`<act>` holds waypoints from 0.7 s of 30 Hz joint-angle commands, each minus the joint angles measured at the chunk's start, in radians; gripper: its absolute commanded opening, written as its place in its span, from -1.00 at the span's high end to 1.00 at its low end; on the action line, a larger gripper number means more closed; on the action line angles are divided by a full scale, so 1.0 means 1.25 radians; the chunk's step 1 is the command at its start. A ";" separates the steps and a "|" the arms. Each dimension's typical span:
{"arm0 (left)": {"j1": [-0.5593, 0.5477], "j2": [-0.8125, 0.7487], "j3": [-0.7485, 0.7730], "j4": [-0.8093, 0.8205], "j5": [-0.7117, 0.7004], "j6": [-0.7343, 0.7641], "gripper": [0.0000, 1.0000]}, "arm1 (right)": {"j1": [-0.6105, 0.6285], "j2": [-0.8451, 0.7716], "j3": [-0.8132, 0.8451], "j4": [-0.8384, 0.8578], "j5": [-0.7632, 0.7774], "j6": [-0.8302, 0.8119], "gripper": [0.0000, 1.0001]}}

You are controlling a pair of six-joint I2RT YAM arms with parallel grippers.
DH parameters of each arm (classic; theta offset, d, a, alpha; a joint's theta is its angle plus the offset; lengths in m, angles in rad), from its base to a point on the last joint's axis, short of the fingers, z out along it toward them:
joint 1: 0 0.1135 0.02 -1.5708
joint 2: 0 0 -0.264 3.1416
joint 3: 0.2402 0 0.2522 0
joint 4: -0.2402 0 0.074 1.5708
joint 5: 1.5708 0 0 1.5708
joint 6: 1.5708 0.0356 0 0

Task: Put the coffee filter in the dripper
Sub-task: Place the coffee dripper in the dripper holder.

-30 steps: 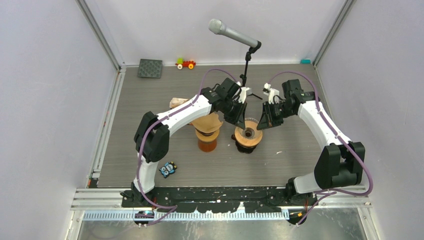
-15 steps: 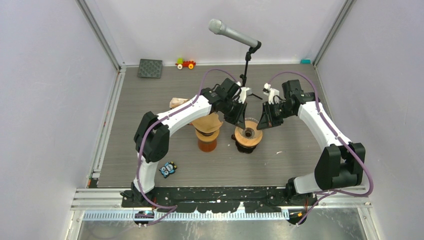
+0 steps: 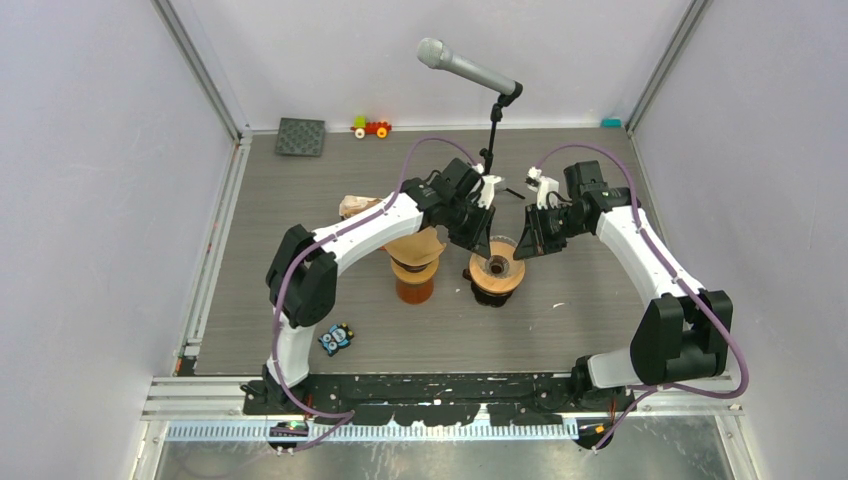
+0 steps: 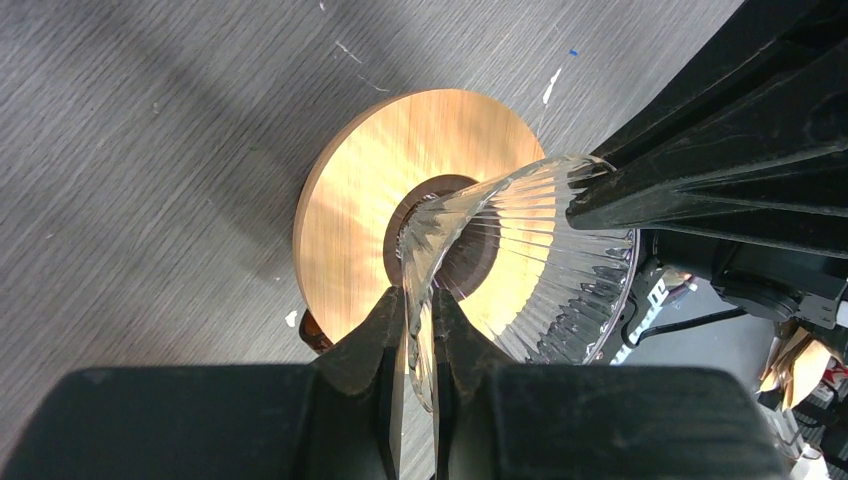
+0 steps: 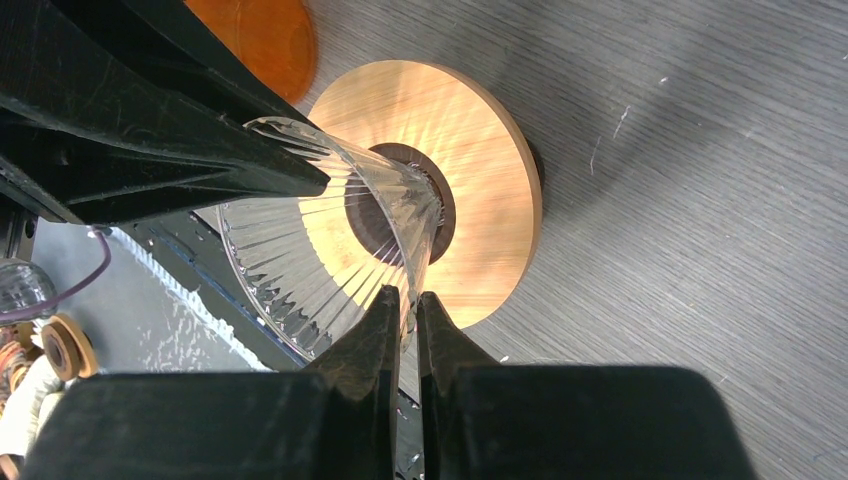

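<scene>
While the left gripper [image 4: 417, 305] and the right gripper [image 5: 408, 310] each pinch the rim of the glass dripper [image 4: 540, 260] from opposite sides, its ribbed cone is empty, with the narrow end at the centre of the wooden base [image 4: 380, 190]. The coffee filter [image 3: 415, 243], as I judge the tan cone to be, sits on a brown stand [image 3: 414, 290] just left of the dripper, and no gripper touches it. The task seems hardly begun: picking up and seating the filter both remain.

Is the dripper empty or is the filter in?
Empty: the dripper shows bare ribbed glass in both wrist views, no paper inside.
</scene>
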 commanded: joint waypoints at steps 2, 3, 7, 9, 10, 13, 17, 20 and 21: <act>-0.066 0.090 -0.059 -0.022 -0.009 0.063 1.00 | 0.024 0.066 -0.064 0.070 0.150 -0.070 0.99; -0.067 0.095 -0.058 -0.022 -0.008 0.063 1.00 | 0.024 0.074 -0.064 0.069 0.152 -0.072 0.99; -0.069 0.106 -0.063 -0.021 -0.005 0.062 1.00 | 0.028 0.088 -0.064 0.070 0.159 -0.074 0.99; -0.070 0.107 -0.074 -0.014 -0.006 0.062 1.00 | 0.030 0.085 -0.067 0.071 0.165 -0.074 0.99; -0.072 0.107 -0.079 -0.010 -0.006 0.062 1.00 | 0.031 0.084 -0.068 0.073 0.167 -0.074 0.99; -0.079 0.109 -0.091 -0.003 -0.008 0.062 1.00 | 0.032 0.082 -0.073 0.077 0.170 -0.075 0.99; -0.092 0.110 -0.099 0.000 -0.014 0.068 1.00 | 0.036 0.086 -0.076 0.075 0.173 -0.076 0.99; -0.095 0.104 -0.107 0.007 -0.018 0.072 1.00 | 0.039 0.085 -0.080 0.077 0.178 -0.076 0.99; -0.095 0.102 -0.106 0.006 -0.021 0.074 1.00 | 0.041 0.087 -0.080 0.077 0.180 -0.075 0.99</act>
